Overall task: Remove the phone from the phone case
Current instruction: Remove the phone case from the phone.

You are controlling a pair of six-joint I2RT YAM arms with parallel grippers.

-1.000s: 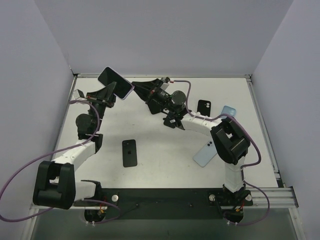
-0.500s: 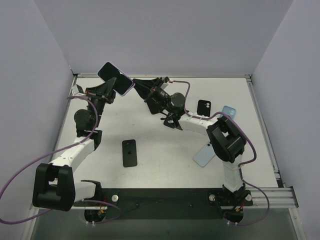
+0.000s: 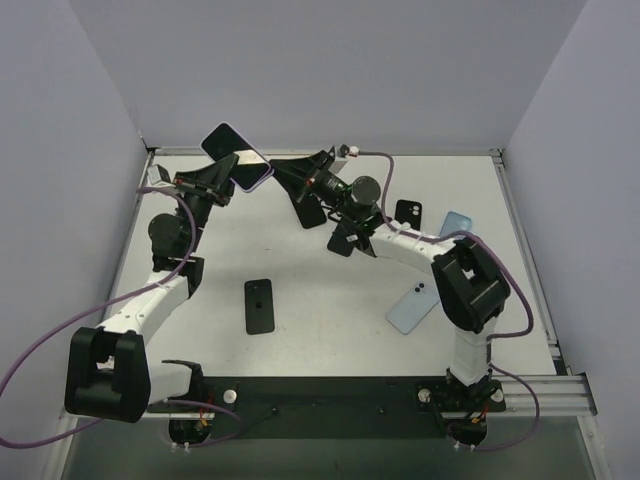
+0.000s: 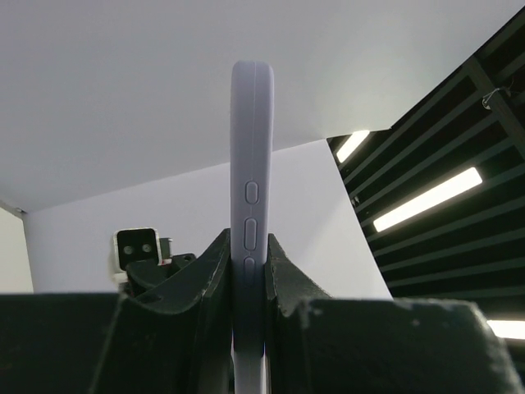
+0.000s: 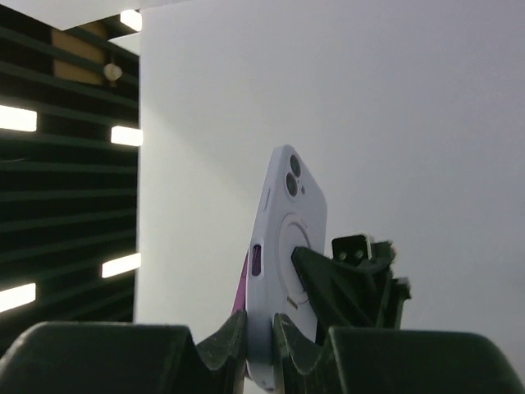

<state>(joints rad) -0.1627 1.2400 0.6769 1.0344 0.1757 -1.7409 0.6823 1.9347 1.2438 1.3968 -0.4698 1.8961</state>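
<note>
The phone in its lavender case (image 3: pixel 237 157) is held in the air over the table's back left, dark screen facing up. My left gripper (image 3: pixel 230 174) is shut on it from the left. My right gripper (image 3: pixel 272 171) is shut on its right end. In the left wrist view the case (image 4: pixel 251 164) stands edge-on, side buttons showing, clamped between my left gripper (image 4: pixel 248 263). In the right wrist view the case's back (image 5: pixel 289 222) shows camera holes and a ring, its lower end pinched in my right gripper (image 5: pixel 261 328). A pink sliver (image 5: pixel 239 294) shows at the case's left edge.
A black phone (image 3: pixel 259 304) lies on the white table (image 3: pixel 320 330) at centre left. A black case (image 3: pixel 407 213) and a light blue item (image 3: pixel 456 222) lie at the back right. A light blue phone (image 3: pixel 413 306) lies at right centre. Walls close in the back and sides.
Both grippers and the cased phone have shifted slightly up and to the right. The right wrist has moved right and its cable has swung higher. Items on the table are unmoved.
</note>
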